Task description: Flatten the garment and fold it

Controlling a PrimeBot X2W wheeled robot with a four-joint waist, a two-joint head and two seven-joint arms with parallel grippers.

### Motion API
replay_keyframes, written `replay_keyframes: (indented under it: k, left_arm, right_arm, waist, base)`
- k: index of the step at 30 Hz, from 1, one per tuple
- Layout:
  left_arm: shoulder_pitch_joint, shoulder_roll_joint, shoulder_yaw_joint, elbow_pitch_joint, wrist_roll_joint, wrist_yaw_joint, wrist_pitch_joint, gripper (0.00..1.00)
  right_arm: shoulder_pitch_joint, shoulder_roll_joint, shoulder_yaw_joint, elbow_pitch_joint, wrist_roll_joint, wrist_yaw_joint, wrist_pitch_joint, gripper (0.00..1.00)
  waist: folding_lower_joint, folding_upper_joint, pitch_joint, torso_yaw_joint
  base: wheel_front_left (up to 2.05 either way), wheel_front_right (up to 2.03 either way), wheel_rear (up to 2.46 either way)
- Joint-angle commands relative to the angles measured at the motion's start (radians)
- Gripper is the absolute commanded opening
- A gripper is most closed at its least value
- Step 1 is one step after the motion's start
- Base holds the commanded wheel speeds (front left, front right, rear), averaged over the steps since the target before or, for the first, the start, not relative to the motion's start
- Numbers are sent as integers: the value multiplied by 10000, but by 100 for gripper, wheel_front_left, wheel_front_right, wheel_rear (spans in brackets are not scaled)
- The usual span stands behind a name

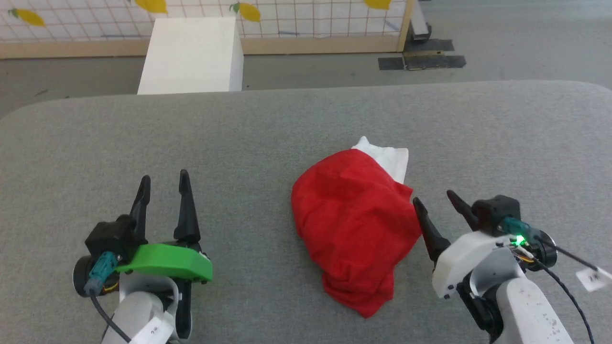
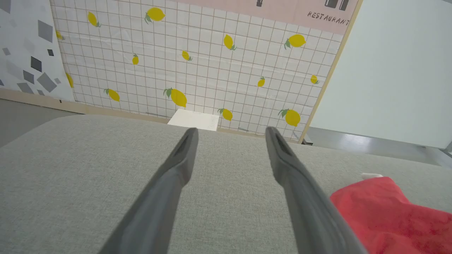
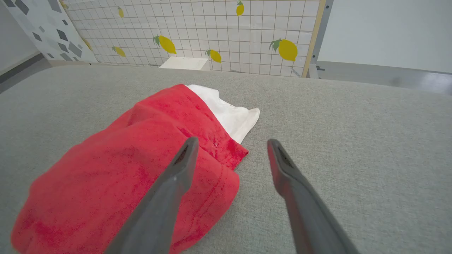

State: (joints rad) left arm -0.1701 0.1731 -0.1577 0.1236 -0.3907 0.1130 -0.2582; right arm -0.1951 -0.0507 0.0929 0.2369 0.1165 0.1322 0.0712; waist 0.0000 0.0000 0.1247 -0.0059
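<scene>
currently the garment [image 1: 354,224] lies in a crumpled heap on the grey counter [image 1: 239,143], right of the middle and towards the near edge, so by my judgement the flattening is not yet begun; the left hand [image 1: 164,176] hovers well apart from it on the robot's left, fingers spread wide and holding nothing; the right hand [image 1: 432,196] sits just beside the heap's right edge, likewise spread and empty, its inner finger [image 3: 175,178] lying across the red cloth in the right wrist view, though i cannot tell whether it touches; my reading is that both hands stand open on either side so that each can reach for an edge and draw the cloth outward; the right one is well placed for the hem [image 3: 219,190] nearest it, while the left has bare counter to cross first;

the garment is bright red and bunched into a rounded, lumpy mound with soft wrinkles over its top; a white panel [image 1: 392,160] pokes out at the far end, lying flatter on the counter; the stitched hem runs along the red edge nearest the right hand; the near end narrows to a tucked-under point; no sleeve, collar or lettering can be picked out, so which way it faces is hard to judge; it looks thin and limp, likely to bunch if pulled from one side only.
</scene>
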Motion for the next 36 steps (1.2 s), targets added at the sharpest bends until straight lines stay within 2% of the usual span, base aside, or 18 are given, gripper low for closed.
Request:
replay_keyframes:
  k: [1,6,13,14,15,17,19,29,36]
  left_arm:
    - [225,-202,156,-112,201,-141,-33,100]
    - [371,-697,563,-284,673,-576,-34,100]
    - [216,-1046,1067,-91,990,-1108,-35,100]
    - [228,-1083,1112,-83,1033,-1145,-35,100]
    - [235,-1106,1152,-53,1058,-1182,-35,100]
    - [239,-1143,1250,25,1119,-1270,-35,100]
    - [308,-1170,1330,76,1175,-1309,-35,100]
    - [678,-1218,1577,319,1376,-1546,-35,100]
    - [867,-1225,1556,303,1376,-1567,-35,100]
  right_arm:
    - [-248,5,-23,200,3,-15,414,100]
    - [-827,5,-155,987,-84,-15,2124,100]
    - [-1222,5,55,1746,-316,-15,4143,100]
    - [-1210,5,46,1826,-387,-15,4423,73]
    - [-1188,5,74,1861,-480,-15,4617,36]
    - [-1096,5,151,1839,-460,-15,4859,0]
    - [-967,5,173,1723,-362,-15,4790,0]
    - [-53,5,-394,457,410,-15,2426,0]
    - [451,5,-129,-1282,364,-15,1242,0]
  waist:
    - [0,0,285,307]
    - [0,0,706,730]
    - [0,0,1068,1017]
    - [0,0,1074,1036]
    - [0,0,1068,1047]
    - [0,0,1014,1051]
    - [0,0,883,1013]
    - [0,0,-106,654]
    - [0,0,-539,563]
  base:
    - [0,0,0]
    - [0,0,0]
    - [0,0,0]
    - [0,0,0]
    - [0,0,0]
    - [0,0,0]
    - [0,0,0]
    - [0,0,0]
    - [0,0,0]
